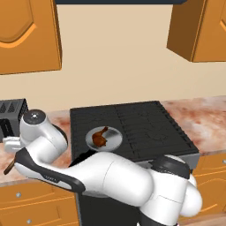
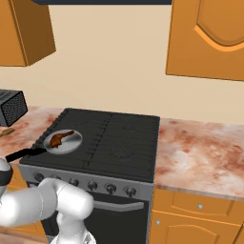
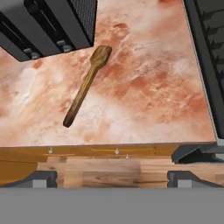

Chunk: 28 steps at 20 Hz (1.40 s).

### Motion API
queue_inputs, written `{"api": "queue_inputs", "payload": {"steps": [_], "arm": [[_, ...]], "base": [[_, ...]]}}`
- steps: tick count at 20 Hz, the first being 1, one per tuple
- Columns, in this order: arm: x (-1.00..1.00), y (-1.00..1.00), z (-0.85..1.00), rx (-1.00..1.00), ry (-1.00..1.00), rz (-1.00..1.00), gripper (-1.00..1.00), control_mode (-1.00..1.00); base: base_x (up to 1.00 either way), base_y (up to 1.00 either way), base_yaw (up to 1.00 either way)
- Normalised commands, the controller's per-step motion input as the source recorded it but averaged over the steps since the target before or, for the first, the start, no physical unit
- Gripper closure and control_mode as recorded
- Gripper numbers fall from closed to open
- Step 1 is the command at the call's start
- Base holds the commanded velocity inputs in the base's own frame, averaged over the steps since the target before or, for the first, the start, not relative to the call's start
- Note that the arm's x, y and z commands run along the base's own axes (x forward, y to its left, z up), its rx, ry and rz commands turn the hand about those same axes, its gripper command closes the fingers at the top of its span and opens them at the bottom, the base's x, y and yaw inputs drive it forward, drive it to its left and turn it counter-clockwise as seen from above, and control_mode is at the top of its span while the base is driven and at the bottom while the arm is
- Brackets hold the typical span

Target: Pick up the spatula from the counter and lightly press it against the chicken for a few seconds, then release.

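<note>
The two dark fingers (image 3: 41, 178) were spread wide and held nothing. In the hand view they hung over the front edge of the pink marbled stone table (image 3: 144, 92), above its orange drawer fronts.

The brown wooden spatula (image 3: 87, 85) lay flat and slantwise on that table. Its broad blade pointed toward the black slotted toaster (image 3: 48, 22) and sat near the toaster's corner, while its handle end reached toward the table's front edge. It was apart from the fingers, and nothing touched it. In the right base view the spatula (image 2: 5, 132) showed as a small brown sliver at the far left, between the toaster (image 2: 12, 106) and the black stove (image 2: 119, 138).

The browned chicken drumstick (image 1: 100, 137) rested in a round grey pan (image 1: 115, 140) on the stove's front left burner, well apart from the spatula. From the right base view the pan's black handle (image 2: 21, 153) stuck out toward the table's front edge.
</note>
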Motion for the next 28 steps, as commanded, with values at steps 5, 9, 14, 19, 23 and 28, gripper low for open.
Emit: {"api": "queue_inputs", "payload": {"steps": [5, 9, 14, 19, 23, 28], "arm": [[0.20, 0.15, -0.20, 0.00, 0.08, -0.05, -1.00, -1.00], [0.13, 0.15, -0.12, 0.00, 0.04, -0.05, -1.00, -1.00], [0.13, 0.15, -0.14, 0.00, 0.03, -0.04, -1.00, -1.00], [0.12, 0.13, -0.20, 0.00, 0.04, -0.04, -1.00, -1.00], [0.11, 0.12, -0.18, 0.00, 0.05, -0.04, -1.00, -1.00], [0.07, 0.11, -0.14, 0.00, 0.03, -0.02, -1.00, -1.00]], "base": [[0.00, 0.00, 0.00], [0.00, 0.00, 0.00], [0.00, 0.00, 0.00], [0.00, 0.00, 0.00], [0.00, 0.00, 0.00], [0.00, 0.00, 0.00]]}}
